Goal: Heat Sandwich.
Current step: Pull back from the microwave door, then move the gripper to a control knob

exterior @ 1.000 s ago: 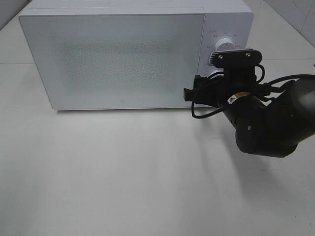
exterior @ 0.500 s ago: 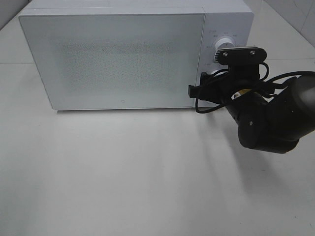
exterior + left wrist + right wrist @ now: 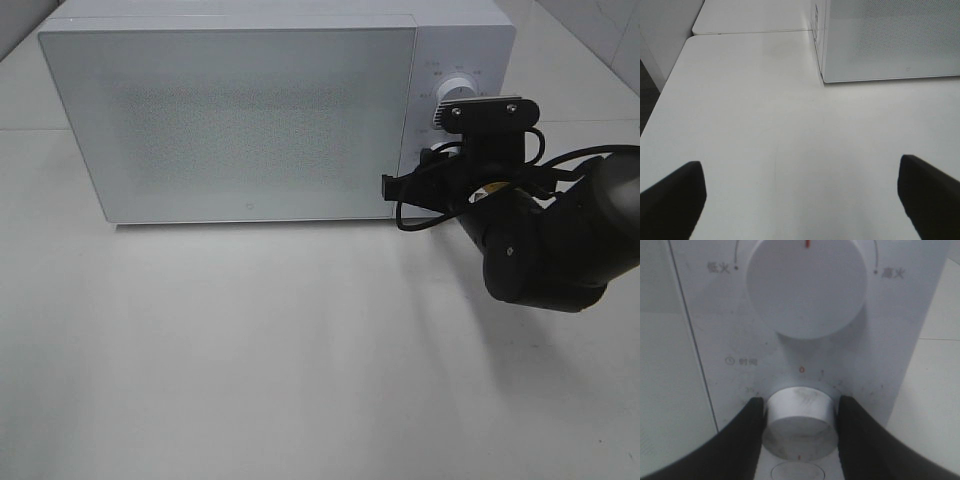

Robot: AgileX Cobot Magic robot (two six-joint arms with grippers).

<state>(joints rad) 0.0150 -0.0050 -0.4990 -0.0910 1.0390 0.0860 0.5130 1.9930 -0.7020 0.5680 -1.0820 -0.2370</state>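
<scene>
My right jaws are clamped on the lower dial of the microwave, just beneath its upper dial. My left jaws stand wide apart over the bench beside the microwave. The sandwich is out of sight, so I cannot tell its axis.

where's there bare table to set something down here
The table in front of the microwave door is bare across its whole width, up to the right arm. The strip left of the microwave, ahead of the open left gripper, is free too. Crowded: the control panel, where the right gripper clamps the lower knob.
</scene>
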